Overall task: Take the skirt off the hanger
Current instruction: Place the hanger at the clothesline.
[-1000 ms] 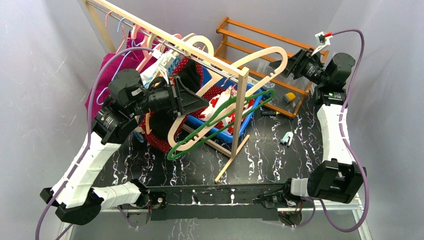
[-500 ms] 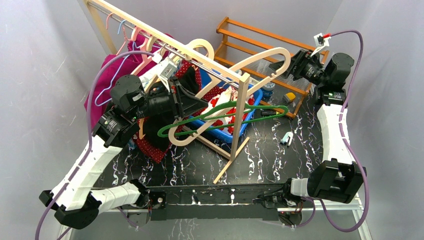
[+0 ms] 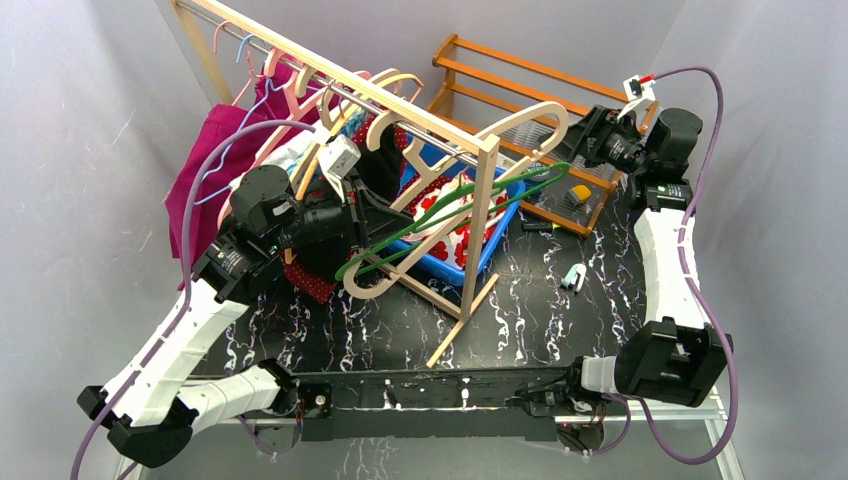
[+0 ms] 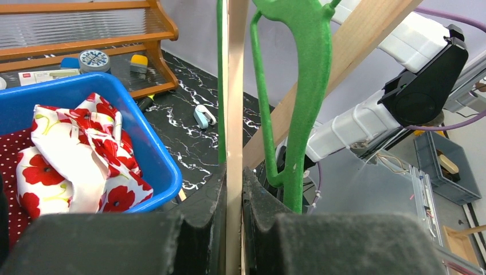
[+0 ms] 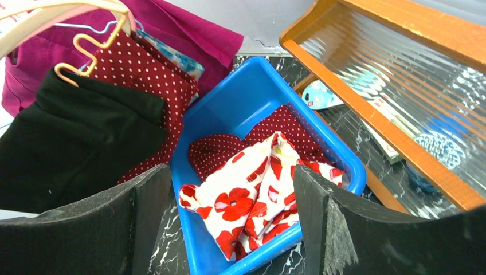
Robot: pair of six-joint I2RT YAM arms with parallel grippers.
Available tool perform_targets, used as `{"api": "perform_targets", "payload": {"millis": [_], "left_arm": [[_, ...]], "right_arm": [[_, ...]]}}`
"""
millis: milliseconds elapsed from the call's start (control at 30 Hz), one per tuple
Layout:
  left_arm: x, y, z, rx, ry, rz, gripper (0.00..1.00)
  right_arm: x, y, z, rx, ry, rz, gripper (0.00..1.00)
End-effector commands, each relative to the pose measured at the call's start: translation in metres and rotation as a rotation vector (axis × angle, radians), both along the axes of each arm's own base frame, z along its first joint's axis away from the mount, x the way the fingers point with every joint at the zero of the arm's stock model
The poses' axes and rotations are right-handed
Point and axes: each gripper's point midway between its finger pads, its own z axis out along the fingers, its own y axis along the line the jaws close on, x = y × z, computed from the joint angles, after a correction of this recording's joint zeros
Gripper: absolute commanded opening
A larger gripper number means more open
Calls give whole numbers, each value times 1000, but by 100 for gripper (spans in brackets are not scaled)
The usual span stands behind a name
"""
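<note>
My left gripper (image 3: 398,217) is shut on a beige wooden hanger (image 3: 470,170), held aslant over the blue bin (image 3: 455,272). In the left wrist view the jaws (image 4: 234,172) pinch the beige hanger bar (image 4: 235,103). A green hanger (image 4: 304,86) hangs just beside it, outside the jaws. A white skirt with red flowers (image 3: 468,228) lies loose in the bin on red dotted cloth, and shows in the right wrist view (image 5: 258,189). My right gripper (image 3: 590,135) is open and empty, high up near the beige hanger's far end.
A wooden clothes rail (image 3: 330,75) with a post (image 3: 480,220) carries pink hangers, a magenta garment (image 3: 215,150), a black garment (image 5: 74,137) and red dotted cloth (image 5: 143,80). An orange shelf rack (image 3: 520,75) stands at the back right. Small items (image 3: 573,278) lie on the black table.
The beige and green hangers have swung in my left gripper's hold. The green one has tipped up, its far end toward the right gripper. The left gripper has sunk slightly. The right gripper stays open.
</note>
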Motion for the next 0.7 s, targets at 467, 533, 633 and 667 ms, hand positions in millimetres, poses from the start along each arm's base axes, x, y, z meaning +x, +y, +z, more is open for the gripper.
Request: {"api": "perform_targets", "payload": {"millis": [467, 533, 633, 667], "left_arm": [[-36, 19, 35, -76, 97, -17, 64], [-27, 24, 40, -100, 141, 70, 68], [-14, 30, 46, -176, 245, 185, 85], [-14, 29, 50, -198, 261, 184, 97]], "right_arm": [[-26, 2, 18, -31, -66, -1, 91], [-27, 3, 19, -28, -65, 2, 91], [-29, 3, 16, -26, -54, 3, 91], [-29, 3, 15, -26, -52, 1, 91]]}}
